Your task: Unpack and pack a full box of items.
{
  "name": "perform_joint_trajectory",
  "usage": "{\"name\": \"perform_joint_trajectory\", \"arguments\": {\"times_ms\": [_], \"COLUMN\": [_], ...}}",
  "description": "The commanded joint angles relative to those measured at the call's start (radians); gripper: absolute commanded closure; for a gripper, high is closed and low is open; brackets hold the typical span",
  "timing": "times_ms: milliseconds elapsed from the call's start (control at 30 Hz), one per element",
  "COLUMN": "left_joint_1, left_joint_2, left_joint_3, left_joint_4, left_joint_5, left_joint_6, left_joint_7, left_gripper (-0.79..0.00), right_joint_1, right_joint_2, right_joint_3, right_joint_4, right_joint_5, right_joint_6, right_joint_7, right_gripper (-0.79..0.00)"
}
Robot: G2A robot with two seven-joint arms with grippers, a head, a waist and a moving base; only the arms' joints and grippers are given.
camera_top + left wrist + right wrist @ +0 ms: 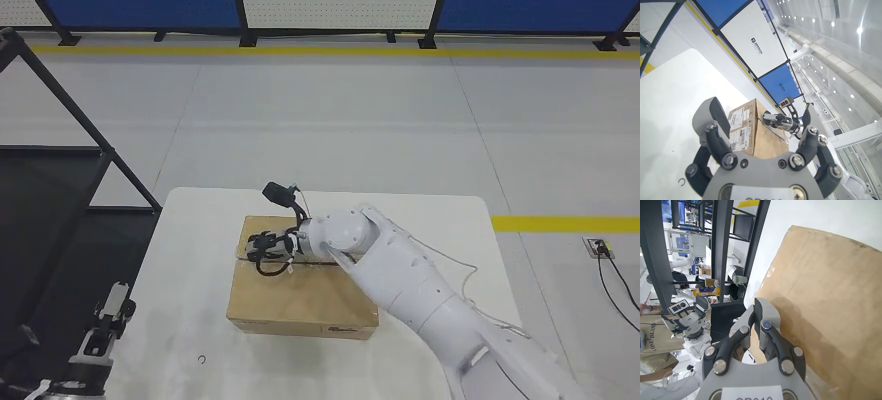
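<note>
On the table (190,300), the closed box (300,300) lies under the right gripper (262,247).

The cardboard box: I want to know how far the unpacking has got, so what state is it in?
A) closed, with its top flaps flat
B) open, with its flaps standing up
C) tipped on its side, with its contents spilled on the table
A: the cardboard box sits upright on the table with its top flat and shut, and the right gripper is over that top.
</note>
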Motion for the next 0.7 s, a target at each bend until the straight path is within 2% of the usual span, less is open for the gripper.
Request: {"name": "perform_joint_trajectory", "arguments": {"times_ms": [0, 133, 333, 667], "left_joint_1": [-0.012, -0.035, -0.054, -0.092], "left_joint_2": [0.002, 0.004, 0.007, 0.013], "left_joint_3": [0.006, 0.018, 0.032, 0.069], "left_joint_4": [-0.001, -0.003, -0.008, -0.023], "left_joint_5": [0.009, 0.023, 0.041, 0.079], "left_joint_6": [0.003, 0.012, 0.024, 0.051], "left_joint_7": [-0.011, -0.028, -0.047, -0.076], "left_gripper": [-0.785, -0.785, -0.785, -0.785], "right_joint_1": [-0.007, -0.036, -0.122, -0.38], "right_joint_2": [0.013, 0.048, 0.124, 0.268], "right_joint_3": [0.02, 0.064, 0.157, 0.396], "right_joint_4": [-0.013, -0.066, -0.223, -0.652], "right_joint_5": [0.0, -0.022, -0.116, -0.321], "right_joint_6": [-0.006, -0.002, 0.038, 0.231], "right_joint_7": [0.024, 0.063, 0.052, 0.113], "right_gripper": [0.0, 0.0, 0.0, 0.0]}}
